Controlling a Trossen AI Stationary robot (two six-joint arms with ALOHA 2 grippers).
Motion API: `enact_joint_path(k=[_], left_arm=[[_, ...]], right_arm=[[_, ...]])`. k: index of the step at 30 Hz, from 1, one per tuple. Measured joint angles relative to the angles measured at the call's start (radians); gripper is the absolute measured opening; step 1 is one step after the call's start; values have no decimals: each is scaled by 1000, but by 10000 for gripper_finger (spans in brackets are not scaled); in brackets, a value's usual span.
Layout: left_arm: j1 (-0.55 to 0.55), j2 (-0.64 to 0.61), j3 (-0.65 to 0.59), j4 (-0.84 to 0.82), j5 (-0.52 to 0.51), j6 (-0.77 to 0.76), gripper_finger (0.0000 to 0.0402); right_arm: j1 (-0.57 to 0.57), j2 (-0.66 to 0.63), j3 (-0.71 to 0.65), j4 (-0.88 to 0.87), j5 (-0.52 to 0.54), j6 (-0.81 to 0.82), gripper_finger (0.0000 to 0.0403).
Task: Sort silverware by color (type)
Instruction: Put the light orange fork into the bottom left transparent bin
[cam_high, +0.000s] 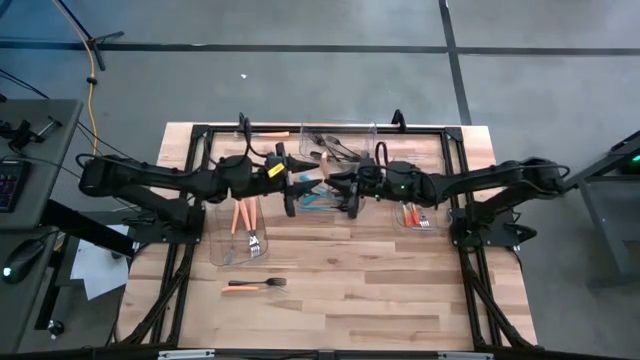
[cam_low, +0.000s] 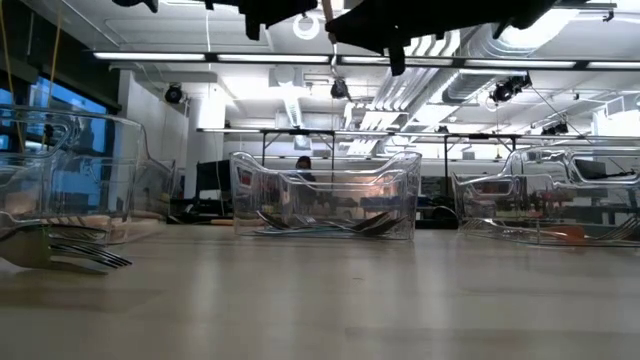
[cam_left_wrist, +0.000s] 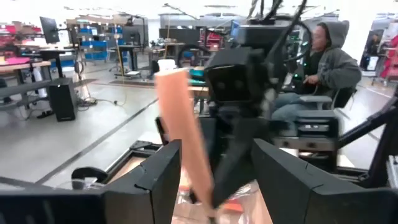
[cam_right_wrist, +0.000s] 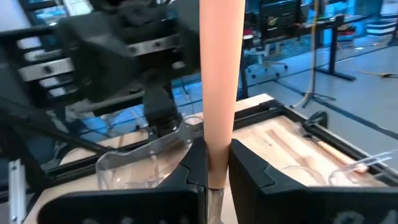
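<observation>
**Orange-handled piece raised between the two arms**

Nearest the front edge, an orange-handled fork (cam_high: 255, 285) is lying loose on the wooden table (cam_high: 340, 300). Behind it, orange-handled pieces (cam_high: 245, 222) are resting in the left bin (cam_high: 213, 235); others are sitting in the right bin (cam_high: 437, 222). At mid-table the right gripper (cam_right_wrist: 210, 163) is pinching an orange handle (cam_right_wrist: 221, 74) — holding it upright above the middle bin (cam_low: 325, 195), where teal pieces (cam_high: 318, 203) are lying. The left gripper (cam_left_wrist: 214, 174) is hovering spread, its fingers either side of that handle. Farthest — dark utensils (cam_high: 335, 150) are lying in the rear bin (cam_high: 368, 138).
</observation>
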Motion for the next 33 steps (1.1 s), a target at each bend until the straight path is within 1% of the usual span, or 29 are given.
enact_joint_path(k=[3,6,8,11,15,17,19,21,24,25,28,29,33], left_arm=[[7,0,0,-6,0,2,186],[12,0,0,-4,4,-10,186],[13,0,0,0,39,-30,186],[13,0,0,4,90,-29,186],[12,0,0,-1,90,-34,184],[13,0,0,0,89,-47,173],[13,-5,0,-12,88,-48,153],[13,-9,0,-23,82,-48,123],[13,-13,0,-36,67,-55,68],[17,-15,0,-37,69,-57,56],[34,-15,0,-38,99,-60,56],[38,-15,0,-37,108,-63,56],[46,-15,0,-36,127,-57,56]], right_arm=[[9,21,24,0,-36,-11,21],[14,40,57,-4,-42,-33,21],[10,56,72,-13,-44,-32,21],[3,78,90,-14,-76,-35,21],[1,95,99,-17,-94,-35,21],[1,95,99,-18,-94,-36,21],[1,95,99,-21,-94,-42,21],[1,95,99,-22,-95,-52,21],[1,96,99,-27,-94,-58,21],[1,96,99,-26,-93,-60,21],[1,95,99,-26,-86,-59,22],[0,96,99,-26,-85,-58,28],[0,96,99,-25,-78,-27,81]])
